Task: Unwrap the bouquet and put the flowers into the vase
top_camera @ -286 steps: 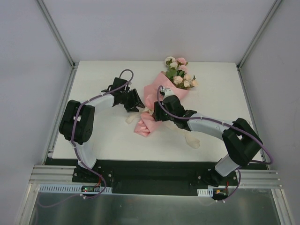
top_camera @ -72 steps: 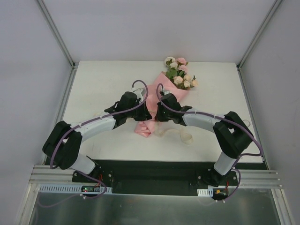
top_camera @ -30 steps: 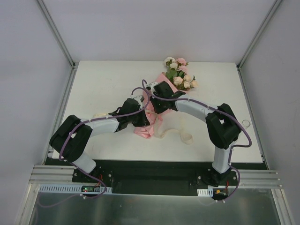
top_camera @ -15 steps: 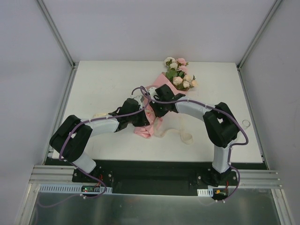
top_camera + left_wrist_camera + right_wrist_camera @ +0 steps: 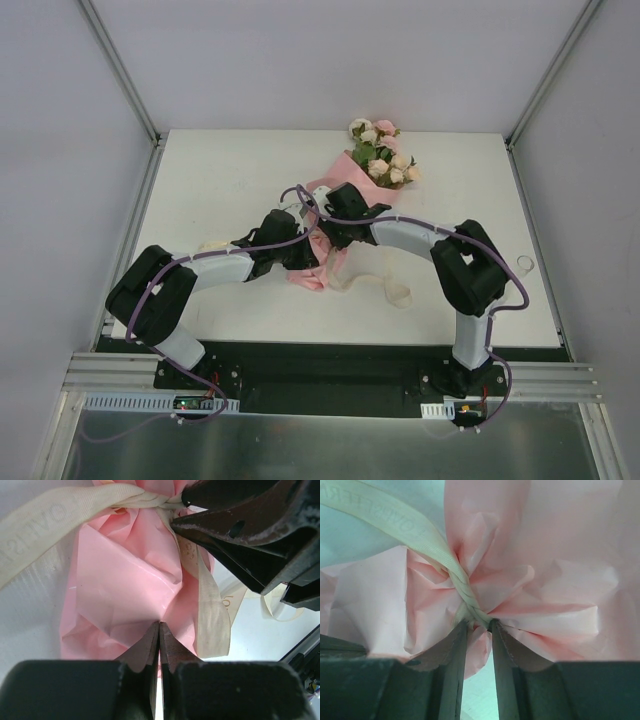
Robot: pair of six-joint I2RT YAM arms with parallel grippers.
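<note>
Top view: the bouquet (image 5: 352, 172) is lying slantwise at mid-worktop (image 5: 220, 180), its flowers (image 5: 383, 155) pointing toward the far edge and its pink paper tail toward the arms. The left claw (image 5: 303, 250) and right claw (image 5: 330, 233) are meeting over the tied waist of the wrap, the left coming from the near left, the right from the right. A loose end of cream ribbon (image 5: 385, 288) is trailing over the worktop near the tail. The vase (image 5: 522, 264) is showing only as a faint clear ring, well apart, near the right edge. Left wrist view: the left claw (image 5: 159, 630) is standing with its fingers pressed together, tips against the crumpled pink paper of the bouquet (image 5: 120, 580); whether a fold is being pinched cannot be told. The ribbon (image 5: 40, 525) is running across to its knot, where the right claw (image 5: 178, 514) is pointing its tips. Right wrist view: the right claw (image 5: 476, 630) is holding its fingers slightly apart, a narrow gap showing between them. The twisted ribbon (image 5: 405, 525) is running down to their tips where the paper of the bouquet (image 5: 560, 540) is gathering.
</note>
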